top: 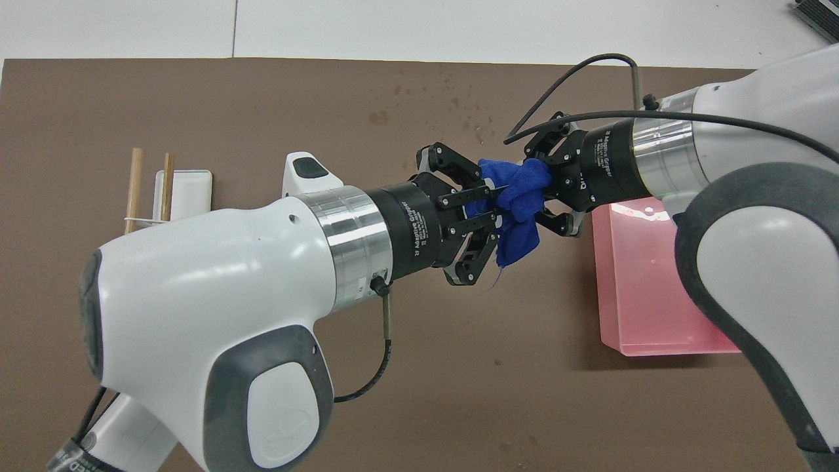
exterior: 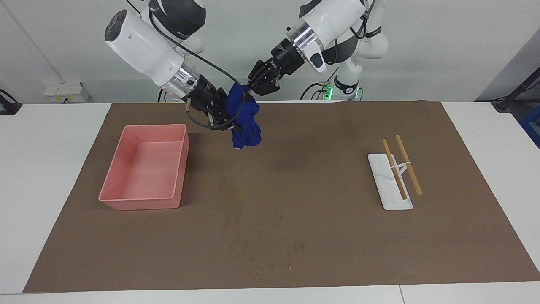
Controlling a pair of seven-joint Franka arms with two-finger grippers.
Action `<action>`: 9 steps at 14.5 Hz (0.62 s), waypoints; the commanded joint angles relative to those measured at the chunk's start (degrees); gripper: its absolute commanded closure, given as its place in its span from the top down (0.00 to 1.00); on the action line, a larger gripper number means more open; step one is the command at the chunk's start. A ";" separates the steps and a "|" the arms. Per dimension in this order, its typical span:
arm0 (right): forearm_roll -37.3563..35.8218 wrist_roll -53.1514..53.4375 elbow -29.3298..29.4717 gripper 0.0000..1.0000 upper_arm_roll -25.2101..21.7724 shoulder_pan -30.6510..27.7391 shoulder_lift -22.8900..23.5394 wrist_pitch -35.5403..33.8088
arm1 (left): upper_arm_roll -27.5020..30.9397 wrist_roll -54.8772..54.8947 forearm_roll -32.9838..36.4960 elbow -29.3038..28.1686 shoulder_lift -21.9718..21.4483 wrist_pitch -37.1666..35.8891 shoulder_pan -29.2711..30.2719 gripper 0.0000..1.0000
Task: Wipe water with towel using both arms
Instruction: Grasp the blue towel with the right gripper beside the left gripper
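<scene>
Blue cloth, the towel [exterior: 244, 120], is held bunched in the air between the two grippers, over the middle of the brown mat [exterior: 320, 236]. The right gripper [exterior: 225, 120] is closed on one part of the towel, with the loose end hanging below it. The left gripper [exterior: 258, 86] is set against the towel's upper part, its fingers [top: 452, 160] closed on the cloth in the overhead view. The water [exterior: 261, 253] is seen as faint darker spots on the mat, well apart from the towel and farther from the robots. A pink bin [exterior: 145, 166] is placed toward the right arm's end, and a white rest [exterior: 390, 183] bearing wooden chopsticks [exterior: 400, 166] toward the left arm's end.
</scene>
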 commanded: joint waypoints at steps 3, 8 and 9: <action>0.28 0.30 -0.72 0.00 -0.02 -0.37 -1.64 0.29 | 0.51 -0.28 -1.19 -1.61 -1.28 1.51 -1.05 0.00; -1.82 -2.07 -0.45 0.00 -0.02 -0.55 -1.46 2.83 | 0.78 -0.54 -0.92 -1.52 -1.27 0.55 -0.17 1.00; -2.00 -2.42 -0.45 0.00 -0.02 -0.55 -1.38 3.62 | 1.04 -0.45 -0.49 -1.61 -1.28 0.29 0.27 1.00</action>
